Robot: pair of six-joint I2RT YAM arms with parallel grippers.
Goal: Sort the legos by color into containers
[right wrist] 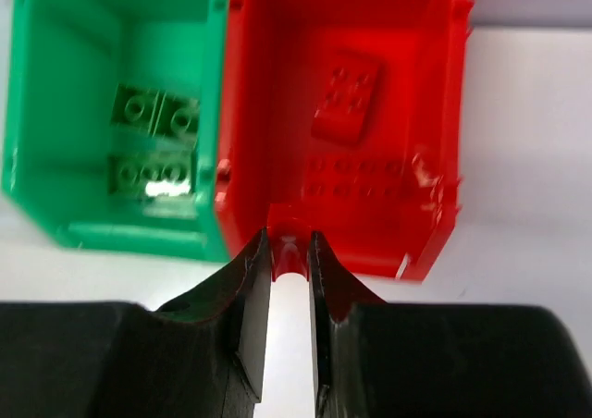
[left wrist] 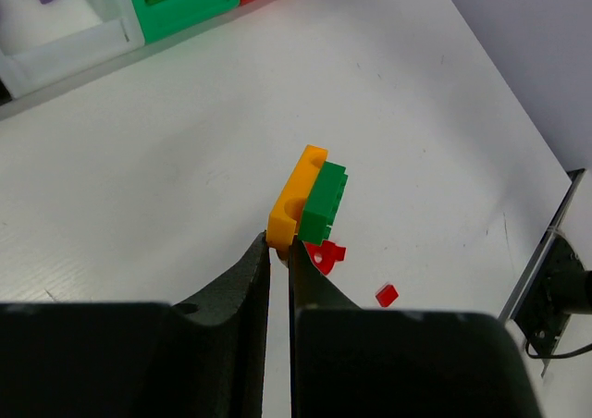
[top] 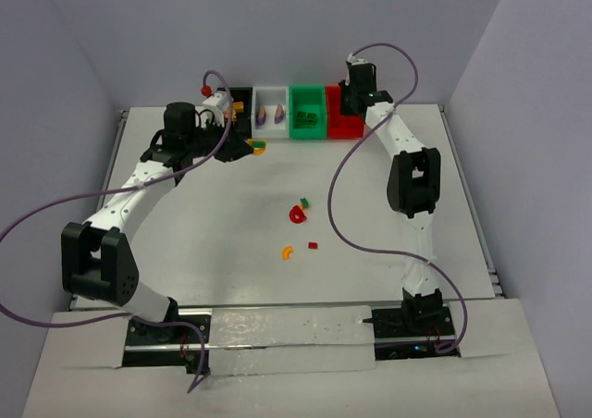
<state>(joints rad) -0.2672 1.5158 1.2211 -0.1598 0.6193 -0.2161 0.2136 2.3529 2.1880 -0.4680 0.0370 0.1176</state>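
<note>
Orange-and-green stack (left wrist: 312, 199): two bricks pressed face to face, held in the air by my left gripper at about 11 o'clock, just in front of the black bin (top: 246, 94).
My left gripper (left wrist: 279, 249): fingers drawn almost together, clamped on the orange brick's lower corner.
My right gripper (right wrist: 289, 252): over the near wall of the red bin (right wrist: 435, 159), at about 1 o'clock. There is only a slit between the fingers and a red sliver at the tips. I cannot tell whether that is a held piece or the bin's rim.
Bin row: along the 12 o'clock edge, black, white bin (top: 272, 92), green bin (top: 308, 92), red.
Bin contents: purple pieces (top: 269, 115) in white, green bricks (right wrist: 153, 113) in green, a red brick (right wrist: 347, 104) in red.
Loose near centre: a red curved piece (top: 297, 215) with a small green bit (top: 304, 201) at its 1 o'clock.
Loose toward 6 o'clock of those: an orange curved piece (top: 288, 251) and a small red piece (top: 313, 245), near each other.
</note>
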